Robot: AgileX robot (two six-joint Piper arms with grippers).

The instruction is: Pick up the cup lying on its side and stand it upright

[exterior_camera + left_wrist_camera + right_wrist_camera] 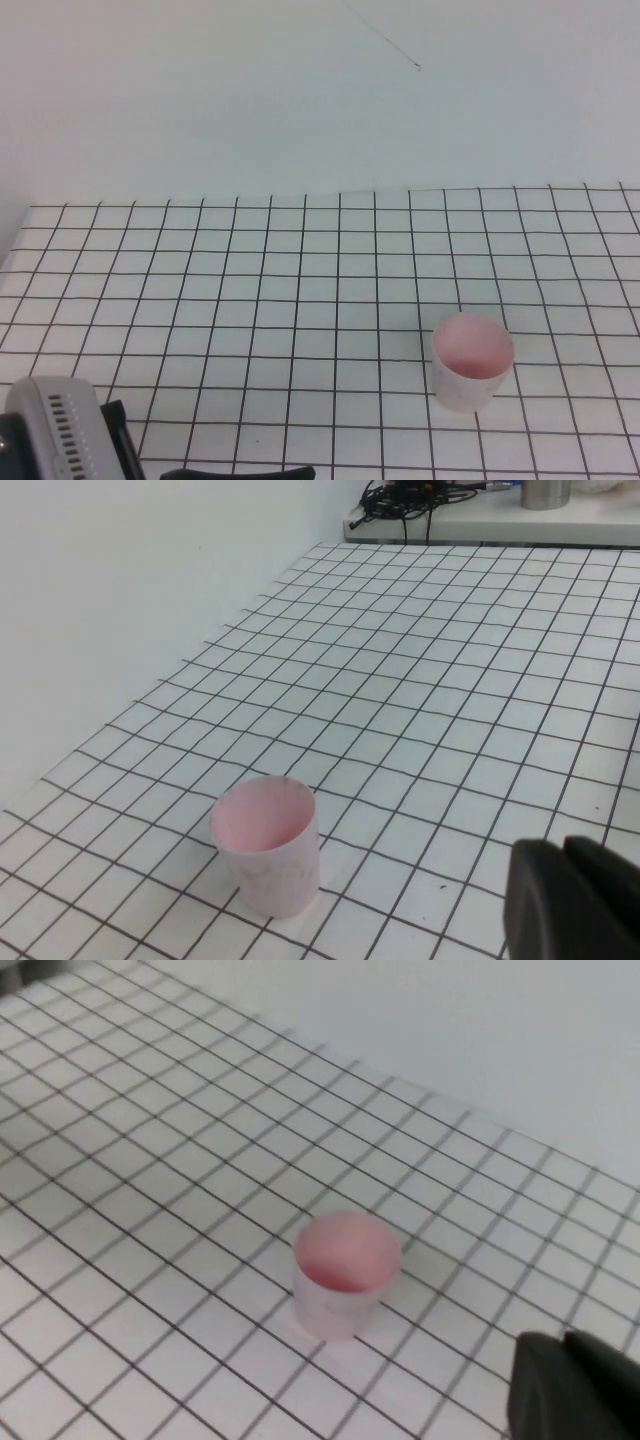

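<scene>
Cup: the cup point(471, 362) is standing upright on the desk point(250, 300), mouth up, pink inside showing. It sits toward the robot's right and near the front edge. Nothing touches it.

Long axis: vertical, base flat on the grid, rim on top. From where I stand the task looks done, or nearly so.

Left gripper: the left gripper point(575, 900) is low at the near-left corner of the desk, well apart from the cup. Only a dark lump of it shows in its own wrist view, and I cannot tell whether its fingers are open or closed. They are not holding anything I can see.

Right gripper: the right gripper point(575, 1385) is out of sight from above. Its wrist camera shows a dark bit of it at the picture's edge, with the cup clear of it. Fingers: cannot tell.

Which arm is nearer: judging by the cup's place on the right side, the right arm. The cup lies ahead of both grippers, free of both.

Next move: probably just staying clear so the light cup is not knocked over.
</scene>
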